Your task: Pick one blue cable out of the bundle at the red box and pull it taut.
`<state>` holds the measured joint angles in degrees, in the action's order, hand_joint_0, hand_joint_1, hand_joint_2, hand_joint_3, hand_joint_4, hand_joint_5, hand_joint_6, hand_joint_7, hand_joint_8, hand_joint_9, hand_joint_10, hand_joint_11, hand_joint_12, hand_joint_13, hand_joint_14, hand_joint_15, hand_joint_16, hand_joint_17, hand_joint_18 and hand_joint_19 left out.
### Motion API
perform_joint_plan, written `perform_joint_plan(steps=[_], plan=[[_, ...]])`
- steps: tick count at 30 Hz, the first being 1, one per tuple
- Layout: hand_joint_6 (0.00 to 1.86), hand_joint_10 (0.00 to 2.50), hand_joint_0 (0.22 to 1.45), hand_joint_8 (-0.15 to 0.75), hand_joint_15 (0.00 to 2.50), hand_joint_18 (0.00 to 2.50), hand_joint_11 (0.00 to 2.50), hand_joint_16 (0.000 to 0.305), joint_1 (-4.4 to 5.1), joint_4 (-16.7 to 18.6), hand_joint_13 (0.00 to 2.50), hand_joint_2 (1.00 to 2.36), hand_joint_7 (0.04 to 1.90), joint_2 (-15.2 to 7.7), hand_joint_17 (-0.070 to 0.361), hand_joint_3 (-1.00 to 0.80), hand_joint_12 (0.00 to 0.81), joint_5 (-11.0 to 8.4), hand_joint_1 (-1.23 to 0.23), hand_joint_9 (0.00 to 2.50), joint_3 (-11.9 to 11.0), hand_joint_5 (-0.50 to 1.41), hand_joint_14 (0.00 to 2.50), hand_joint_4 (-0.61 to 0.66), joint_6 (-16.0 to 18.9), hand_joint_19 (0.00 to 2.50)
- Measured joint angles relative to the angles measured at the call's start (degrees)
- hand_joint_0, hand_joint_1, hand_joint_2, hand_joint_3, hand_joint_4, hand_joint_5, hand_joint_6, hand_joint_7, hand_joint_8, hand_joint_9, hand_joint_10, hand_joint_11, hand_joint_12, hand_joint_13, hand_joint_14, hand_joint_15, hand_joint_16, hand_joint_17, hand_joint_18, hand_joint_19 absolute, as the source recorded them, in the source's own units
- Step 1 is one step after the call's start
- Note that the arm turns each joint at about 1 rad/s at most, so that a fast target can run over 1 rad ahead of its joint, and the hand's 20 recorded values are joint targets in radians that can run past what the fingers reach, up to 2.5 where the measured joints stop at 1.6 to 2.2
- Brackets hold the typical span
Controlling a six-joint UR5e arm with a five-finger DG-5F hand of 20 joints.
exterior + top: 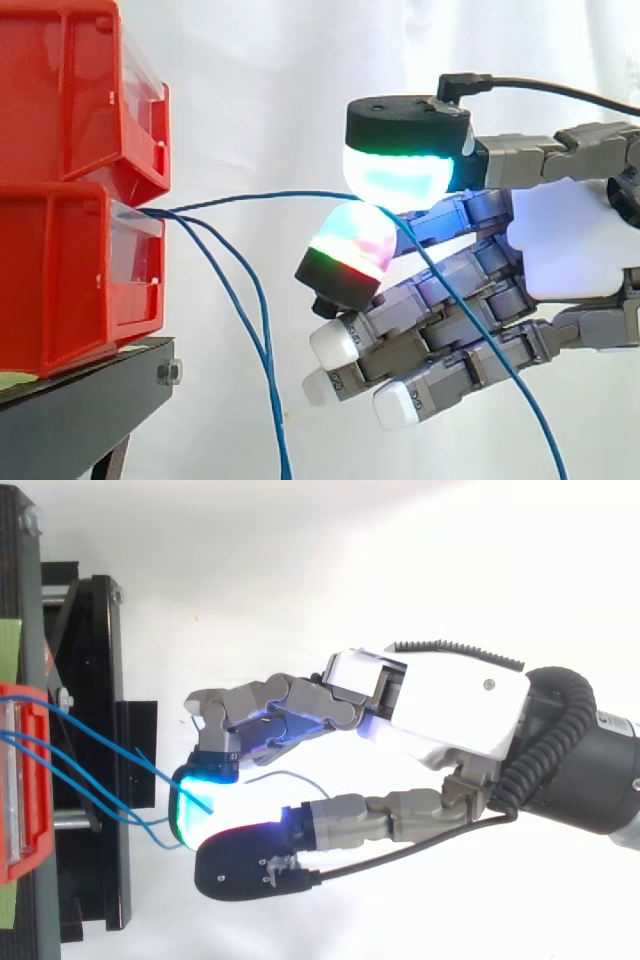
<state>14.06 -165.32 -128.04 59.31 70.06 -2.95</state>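
Observation:
Three thin blue cables come out of the lower red box [70, 275] at the left. One blue cable [260, 197] runs nearly level to my hand [560, 240], where it is pinched between two glowing fingertips [395, 175], then trails down to the lower right. From above, the same cable [120, 755] stretches from the box [22, 780] to the hand [440, 705], its thumb and one finger closed on it. The other two cables [245, 330] hang slack toward the floor. The remaining fingers are half curled below the pinch.
A second red box [75, 95] is stacked on the lower one, both on a black stand [85, 410]. A white curtain [280, 80] hangs behind. From above, the stand's black frame [100, 780] lies left of the hand.

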Motion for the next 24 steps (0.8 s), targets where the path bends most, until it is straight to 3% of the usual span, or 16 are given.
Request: perform_joint_plan(steps=[13,21,24], plan=[[0.84,0.01,0.64,0.337,0.13,0.53,0.60,0.057,0.00,0.0,0.28,1.03,1.12,0.0,0.129,0.07,0.401,-0.07,-0.82,0.66,0.0,-0.17,0.00,-0.02,0.0,0.36],[0.84,0.01,0.65,0.333,0.13,0.54,0.60,0.057,-0.02,-0.4,0.29,1.03,1.12,0.0,0.128,0.08,0.399,-0.03,-0.83,0.67,0.0,-0.17,0.00,-0.07,0.1,0.36],[0.84,0.01,0.64,0.346,0.14,0.54,0.75,0.057,-0.10,-1.1,0.29,1.03,1.12,0.0,0.128,0.08,0.399,0.00,-0.82,0.76,0.0,-0.17,0.00,-0.06,0.2,0.36]])
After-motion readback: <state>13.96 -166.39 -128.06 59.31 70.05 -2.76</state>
